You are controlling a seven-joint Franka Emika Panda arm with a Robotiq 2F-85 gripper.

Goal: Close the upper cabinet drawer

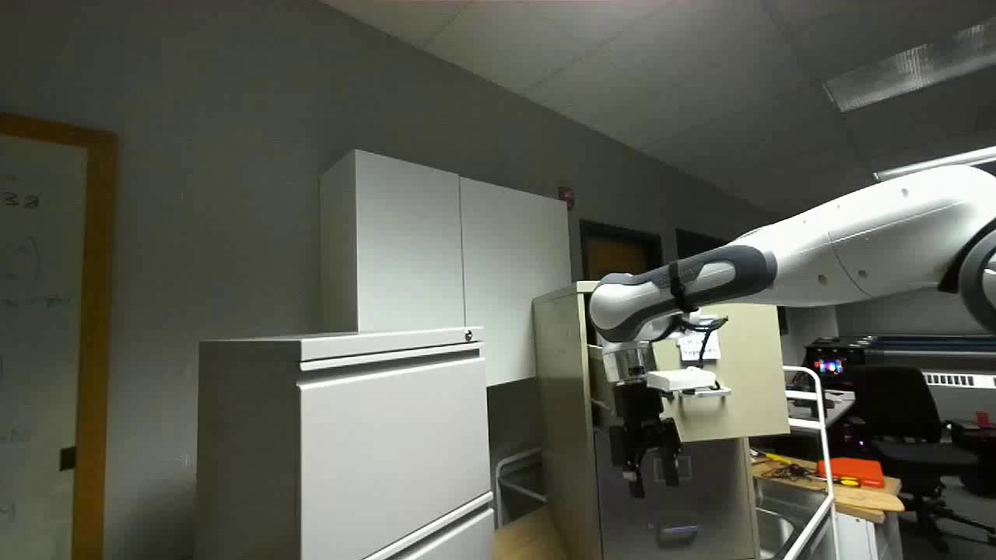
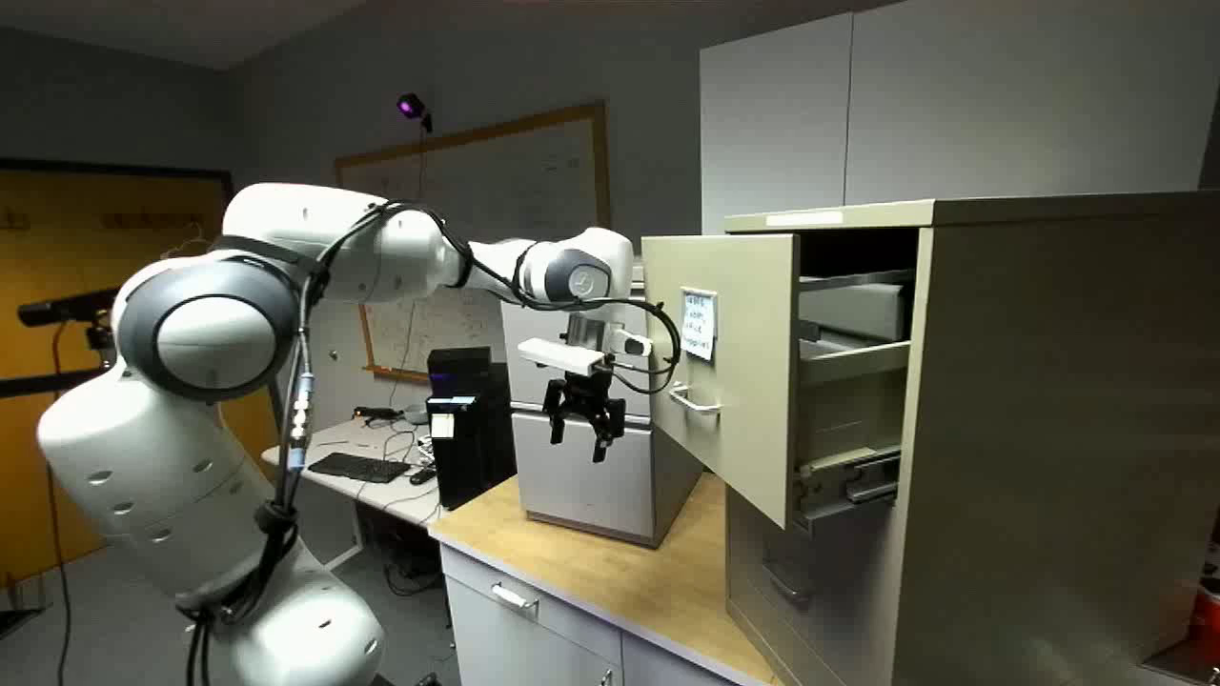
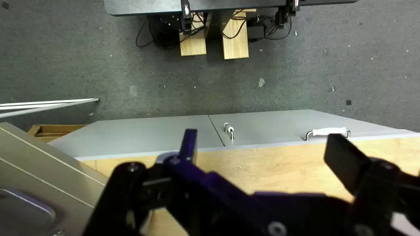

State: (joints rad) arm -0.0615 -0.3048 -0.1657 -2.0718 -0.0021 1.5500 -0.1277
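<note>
The upper cabinet drawer is pulled out, and its flat beige front shows in both exterior views (image 1: 747,389) (image 2: 748,381). It has a paper label and a silver handle (image 2: 694,400). The beige cabinet (image 1: 560,420) (image 2: 1039,429) stands behind it, and part of its beige metal shows at lower left in the wrist view (image 3: 49,164). My black gripper (image 1: 654,480) (image 2: 578,442) points down in front of the drawer front, beside the handle, with a visible gap. In the wrist view its fingers (image 3: 262,146) are spread wide with nothing between them.
A light-grey lateral cabinet (image 1: 397,459) (image 2: 586,467) stands on the wooden counter (image 2: 591,572) (image 3: 279,170). A white wall cupboard (image 1: 408,249) (image 2: 1010,105) hangs behind. The cabinet's lower drawers (image 1: 677,498) are shut below the open one. A white metal rail (image 1: 822,435) stands nearby.
</note>
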